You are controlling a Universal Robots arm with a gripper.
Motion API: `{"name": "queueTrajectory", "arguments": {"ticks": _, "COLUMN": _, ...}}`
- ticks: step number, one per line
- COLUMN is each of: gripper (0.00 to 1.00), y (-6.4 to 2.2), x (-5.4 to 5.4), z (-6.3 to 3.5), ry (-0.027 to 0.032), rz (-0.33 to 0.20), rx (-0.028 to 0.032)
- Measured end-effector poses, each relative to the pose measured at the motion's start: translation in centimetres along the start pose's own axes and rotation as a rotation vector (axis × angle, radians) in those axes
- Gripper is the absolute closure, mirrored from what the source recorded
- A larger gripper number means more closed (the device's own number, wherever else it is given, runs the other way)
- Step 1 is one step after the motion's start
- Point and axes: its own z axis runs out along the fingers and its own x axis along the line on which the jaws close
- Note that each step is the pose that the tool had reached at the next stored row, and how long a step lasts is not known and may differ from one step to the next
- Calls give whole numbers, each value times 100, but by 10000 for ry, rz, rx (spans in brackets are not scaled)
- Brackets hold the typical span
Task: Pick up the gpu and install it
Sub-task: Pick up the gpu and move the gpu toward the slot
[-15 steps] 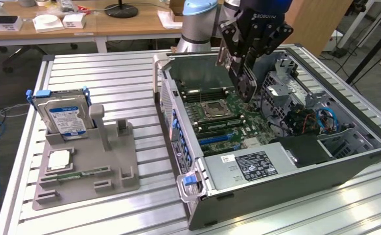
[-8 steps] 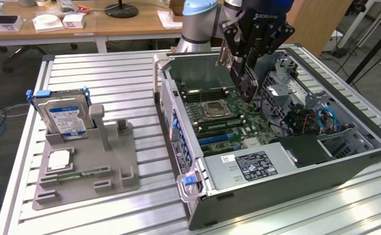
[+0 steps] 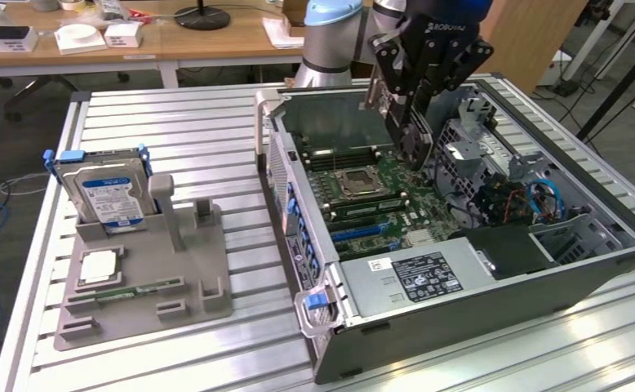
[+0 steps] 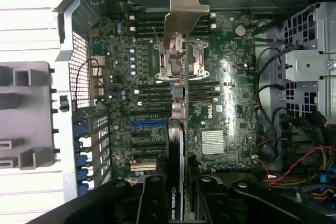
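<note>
1. The arm's black end effector (image 4: 180, 187) hangs in the upper middle of the exterior view, over the open computer case (image 3: 579, 269).
2. Its fingers (image 4: 153, 203) are drawn in narrow, one on each face of the gpu (image 4: 176, 150), gripping the card.
3. The gpu is off the counter (image 3: 187, 122) and inside the outline of the case. It is above the motherboard (image 3: 372, 204) and close to the drive cage on the exterior view's right.
4. In the wrist view the card is edge-on, and its silver bracket (image 4: 185, 17) is at the end away from the fingers.
5. In that view the card lies across the CPU socket (image 4: 178, 59), with the blue expansion slot (image 4: 143, 123) off to one side of it.
6. I can't tell whether the card's lower end touches the board.
7. At the exterior view's left, a grey fixture (image 3: 176, 278) sits on the counter, well apart from the arm.
8. A hard drive (image 3: 105, 192) with a blue label stands upright in the fixture.
9. A processor chip (image 3: 98, 266) and a green memory stick (image 3: 132, 289) lie flat in it, nearer the lower left of the frame.
</note>
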Motion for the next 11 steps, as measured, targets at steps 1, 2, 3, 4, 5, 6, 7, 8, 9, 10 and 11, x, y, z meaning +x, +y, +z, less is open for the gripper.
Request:
{"name": "queueTrajectory", "arguments": {"ticks": 1, "gripper": 74, "y": 0, "x": -4, "z": 0, "ry": 0, "rz": 0, "rx": 0}}
{"name": "queueTrajectory", "arguments": {"ticks": 2, "gripper": 74, "y": 1, "x": -7, "z": 0, "ry": 0, "rz": 0, "rx": 1}}
{"name": "queueTrajectory", "arguments": {"ticks": 3, "gripper": 74, "y": 1, "x": -10, "z": 0, "ry": 1, "rz": 0, "rx": 0}}
{"name": "queueTrajectory", "arguments": {"ticks": 4, "gripper": 74, "y": 1, "x": -14, "z": 0, "ry": 0, "rz": 0, "rx": 0}}
{"name": "queueTrajectory", "arguments": {"ticks": 5, "gripper": 74, "y": 1, "x": -17, "z": 0, "ry": 0, "rz": 0, "rx": 1}}
{"name": "queueTrajectory", "arguments": {"ticks": 6, "gripper": 74, "y": 2, "x": -21, "z": 0, "ry": 0, "rz": 0, "rx": 1}}
{"name": "queueTrajectory", "arguments": {"ticks": 7, "gripper": 74, "y": 2, "x": -24, "z": 0, "ry": 1, "rz": 0, "rx": 0}}
{"name": "queueTrajectory", "arguments": {"ticks": 8, "gripper": 74, "y": 2, "x": -28, "z": 0, "ry": 0, "rz": 0, "rx": 0}}
{"name": "queueTrajectory", "arguments": {"ticks": 9, "gripper": 74, "y": 3, "x": -31, "z": 0, "ry": 0, "rz": 0, "rx": 1}}
{"name": "queueTrajectory", "arguments": {"ticks": 10, "gripper": 74, "y": 3, "x": -34, "z": 1, "ry": 0, "rz": 0, "rx": 0}}
{"name": "queueTrajectory", "arguments": {"ticks": 11, "gripper": 74, "y": 3, "x": -38, "z": 1, "ry": 0, "rz": 0, "rx": 1}}
